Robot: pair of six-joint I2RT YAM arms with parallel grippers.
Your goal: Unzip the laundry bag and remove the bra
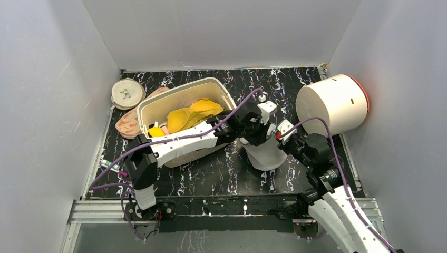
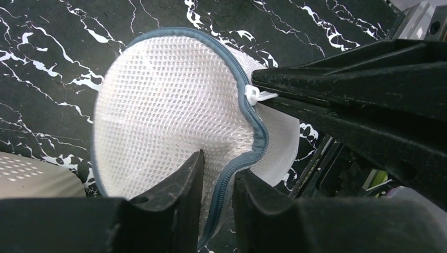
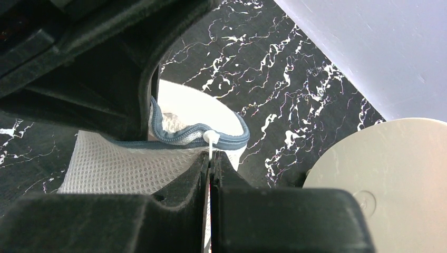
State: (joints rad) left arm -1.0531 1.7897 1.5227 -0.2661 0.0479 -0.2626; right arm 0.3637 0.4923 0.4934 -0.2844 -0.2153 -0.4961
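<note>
Bag [image 1: 266,155] on worktop [image 1: 211,171] just right of the basket [image 1: 179,87], both sets of fingers at its zip.
My right fingers [image 3: 211,161] are closed tight on the white zip pull [image 3: 210,137]. My left fingers [image 2: 219,166] stand narrowly apart astride the blue zip edge [image 2: 261,134]; I cannot tell whether they pinch it. A yellow garment [image 1: 190,116] lies in the basket.

The laundry bag [image 2: 168,105] is soft white mesh cloth; the marbled table [image 2: 47,47] looks smooth.
</note>
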